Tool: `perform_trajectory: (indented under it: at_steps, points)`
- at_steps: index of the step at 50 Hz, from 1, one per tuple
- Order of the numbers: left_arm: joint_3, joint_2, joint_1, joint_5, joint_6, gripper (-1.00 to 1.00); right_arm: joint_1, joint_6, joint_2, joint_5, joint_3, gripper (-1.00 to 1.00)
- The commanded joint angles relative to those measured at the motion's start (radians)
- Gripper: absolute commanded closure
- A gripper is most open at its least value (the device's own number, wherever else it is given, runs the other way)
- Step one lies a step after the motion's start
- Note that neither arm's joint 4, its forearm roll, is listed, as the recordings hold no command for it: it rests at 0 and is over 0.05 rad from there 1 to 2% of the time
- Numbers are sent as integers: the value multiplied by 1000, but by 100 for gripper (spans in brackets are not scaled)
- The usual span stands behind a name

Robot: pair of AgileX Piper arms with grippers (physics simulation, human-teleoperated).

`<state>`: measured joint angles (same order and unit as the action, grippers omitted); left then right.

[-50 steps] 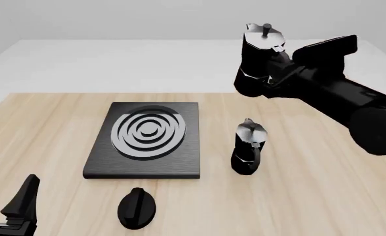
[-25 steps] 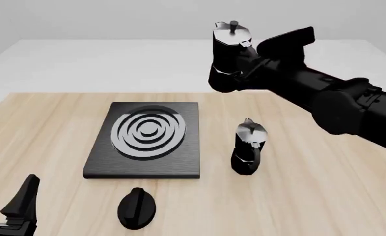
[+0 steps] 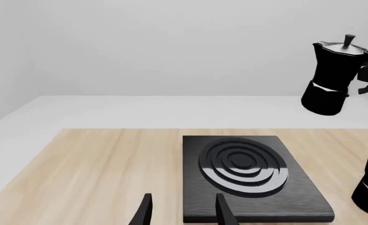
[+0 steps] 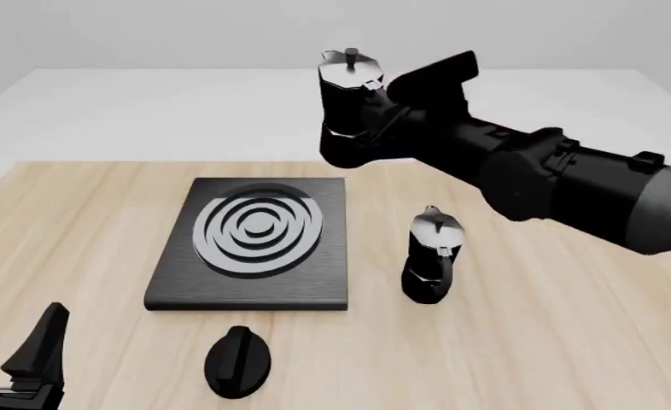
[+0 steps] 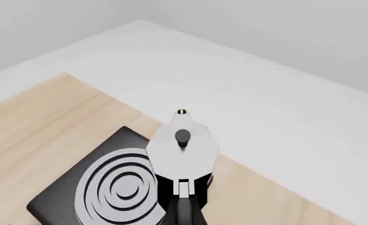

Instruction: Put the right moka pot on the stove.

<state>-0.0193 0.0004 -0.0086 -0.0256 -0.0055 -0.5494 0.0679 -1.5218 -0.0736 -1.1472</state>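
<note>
The wooden worktop (image 4: pixel 540 342) carries the stove (image 4: pixel 312 290), a flat black slab with silver-grey rings, lying left of centre in the front view. The right arm (image 4: pixel 563 184) reaches across from the right and holds the right moka pot (image 4: pixel 347 111) high in the air, upright or nearly so, beyond the stove's far right corner and well clear of the rings. In the right wrist view the pot's shiny lid sits above the ring pattern's edge, not over its middle. The right gripper (image 4: pixel 395 120) is clamped on the pot at its handle side, jaws closed around it. The second moka pot (image 4: pixel 431 256) stands on the worktop just right of the stove, below the arm. A small black round knob (image 4: pixel 237 362) lies in front of the stove. The left gripper (image 4: pixel 17 359) rests low at the near left corner, jaws parted and empty.

The risks, as I judge them: the pot still has to travel left and down, and a descent begun too soon would set it on the stove's edge, where it could tip. A low sweep of the arm could knock the standing pot. A grip on the handle alone could let the body swing or slip.
</note>
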Motion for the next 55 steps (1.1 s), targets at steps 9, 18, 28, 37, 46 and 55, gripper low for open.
perform_trajectory:
  at_steps: [9,18,28,37,46,55]
  points:
    - [0,0,0,0,0,-100,-80,-19,-111,-5,-137,100]
    - [0,0,0,0,0,-100,-118,-17,-174,-10,-182,100]
    - [0,0,0,0,0,-100,-146,-19,-219,-24,-209,100]
    - [0,0,0,0,0,-100,-166,-27,-269,-46,-226,100]
    - [0,0,0,0,0,-100,-178,-49,-307,-55,-248,100]
    - [0,0,0,0,0,-100,-178,-41,-351,-37,-296,100]
